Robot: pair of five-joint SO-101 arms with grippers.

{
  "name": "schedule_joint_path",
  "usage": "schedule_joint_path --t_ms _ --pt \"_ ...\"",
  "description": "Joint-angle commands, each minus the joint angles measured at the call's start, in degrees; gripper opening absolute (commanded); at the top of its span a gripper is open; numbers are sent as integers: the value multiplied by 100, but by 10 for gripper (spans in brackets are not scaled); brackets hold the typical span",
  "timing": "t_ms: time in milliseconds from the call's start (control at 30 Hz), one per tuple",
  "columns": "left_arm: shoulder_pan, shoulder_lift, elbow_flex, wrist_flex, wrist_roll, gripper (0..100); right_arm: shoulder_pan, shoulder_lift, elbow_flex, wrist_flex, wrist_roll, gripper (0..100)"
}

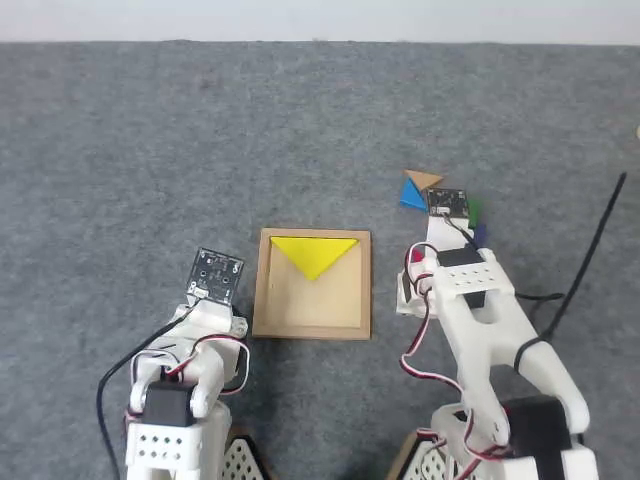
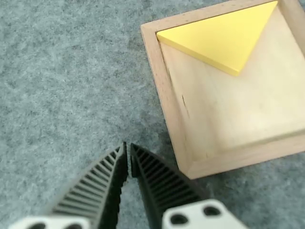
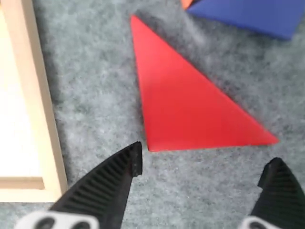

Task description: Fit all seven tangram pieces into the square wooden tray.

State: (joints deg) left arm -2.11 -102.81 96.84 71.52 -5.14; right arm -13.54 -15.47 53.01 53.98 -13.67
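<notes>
The square wooden tray (image 1: pixel 261 290) lies mid-table with a large yellow triangle (image 1: pixel 313 254) seated against its far side. My left gripper (image 2: pixel 126 149) is shut on nothing, hovering over the grey mat just outside a near corner of the tray (image 2: pixel 153 67); the yellow triangle (image 2: pixel 224 38) is beyond it. My right gripper (image 3: pixel 206 164) is open, low over the mat, with a red triangle (image 3: pixel 186 105) just ahead of its fingertips. A dark blue piece (image 3: pixel 252 16) and an orange sliver (image 3: pixel 186 3) lie beyond the red one.
To the right of the tray, partly under the right arm (image 1: pixel 470 290), lie a light blue triangle (image 1: pixel 412 195), a brown triangle (image 1: pixel 424 179), a green piece (image 1: pixel 474 208) and a dark blue piece (image 1: pixel 481 233). The tray's rim (image 3: pixel 33 95) runs beside the right gripper.
</notes>
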Motion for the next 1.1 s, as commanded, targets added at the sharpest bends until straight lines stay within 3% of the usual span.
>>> schedule_joint_path --t_ms 0,333,533,800,967,1067 --pt "-35 -53 -31 26 35 15 75 -268 -35 -66 44 391" --pt "-35 -53 -31 26 26 15 268 -268 -18 -453 79 392" --pt "-35 -53 -31 26 26 15 567 -268 -193 -470 914 394" --pt "-35 -53 -31 26 26 15 567 -268 -167 -479 1037 396" --pt "-35 -53 -31 26 26 15 593 -259 -88 -418 1327 485" --pt "-35 -53 -31 26 26 15 593 -259 -26 -418 1327 486"
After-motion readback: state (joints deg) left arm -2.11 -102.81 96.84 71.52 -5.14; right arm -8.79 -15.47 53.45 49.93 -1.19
